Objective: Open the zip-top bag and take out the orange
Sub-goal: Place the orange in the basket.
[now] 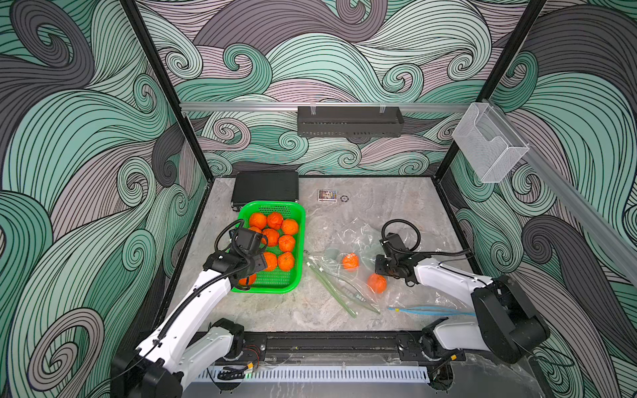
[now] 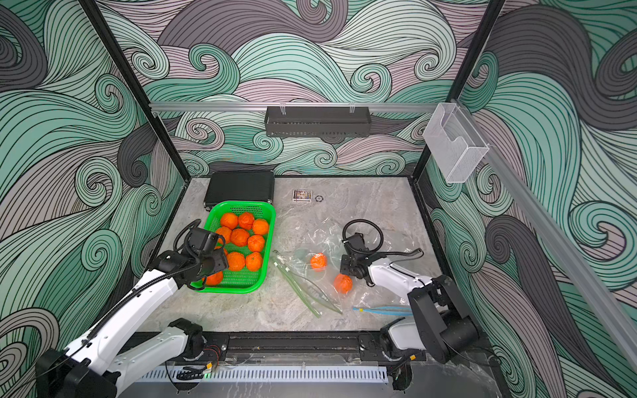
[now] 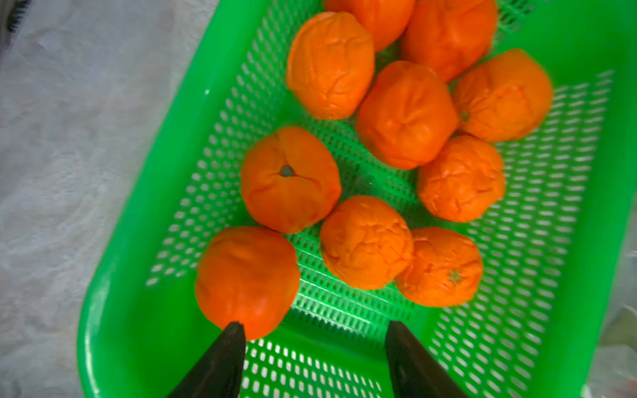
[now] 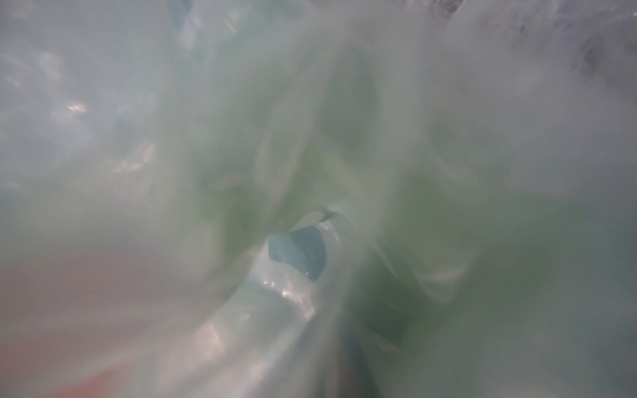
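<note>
1. The orange (image 1: 351, 261) lies on the table inside the clear zip-top bag (image 1: 336, 275) with a green zipper strip, right of the basket.
2. A second orange (image 1: 376, 283) lies near it under clear plastic. Which bag covers it, I cannot tell.
3. The right gripper (image 1: 378, 266) is low between these two oranges, in the crumpled plastic. Its jaws are slightly open. Its wrist view is only blurred plastic, so I cannot tell if it pinches the bag.
4. Another clear bag with a blue zipper (image 1: 431, 310) lies flat beside the right arm.
5. The left gripper (image 3: 315, 330) hangs over the green basket (image 1: 272, 204), jaws apart and holding nothing. One fingertip is just at a loose orange (image 3: 246, 279).
6. More oranges (image 3: 406, 113) fill the basket.
7. Behind the basket are a black case (image 1: 265, 187) and a small printed box (image 1: 327, 195).
</note>
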Action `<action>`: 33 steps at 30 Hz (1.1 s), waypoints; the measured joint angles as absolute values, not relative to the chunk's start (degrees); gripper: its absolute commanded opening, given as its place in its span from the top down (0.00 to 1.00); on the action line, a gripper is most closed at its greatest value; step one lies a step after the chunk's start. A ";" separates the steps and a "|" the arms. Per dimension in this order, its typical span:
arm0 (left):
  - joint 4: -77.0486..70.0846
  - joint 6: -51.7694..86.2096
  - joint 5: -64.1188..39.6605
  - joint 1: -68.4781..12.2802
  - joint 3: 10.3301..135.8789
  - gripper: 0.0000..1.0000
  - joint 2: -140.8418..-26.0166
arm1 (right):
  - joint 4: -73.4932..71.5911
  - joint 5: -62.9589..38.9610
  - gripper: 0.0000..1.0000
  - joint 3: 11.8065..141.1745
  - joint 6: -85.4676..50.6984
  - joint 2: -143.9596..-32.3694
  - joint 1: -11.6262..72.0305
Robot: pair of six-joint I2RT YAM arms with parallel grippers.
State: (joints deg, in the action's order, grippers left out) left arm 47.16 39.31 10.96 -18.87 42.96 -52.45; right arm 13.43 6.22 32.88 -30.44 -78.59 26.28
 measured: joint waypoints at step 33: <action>27.66 32.23 -16.32 -38.92 41.34 0.73 -56.58 | 13.45 6.92 0.88 32.88 -30.22 -78.61 26.50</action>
State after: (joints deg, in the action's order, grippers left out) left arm 27.66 32.23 -16.32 -38.92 41.34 -56.58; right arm 13.45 6.92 32.88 -30.22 -78.61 26.50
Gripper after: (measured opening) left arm 0.285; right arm 0.125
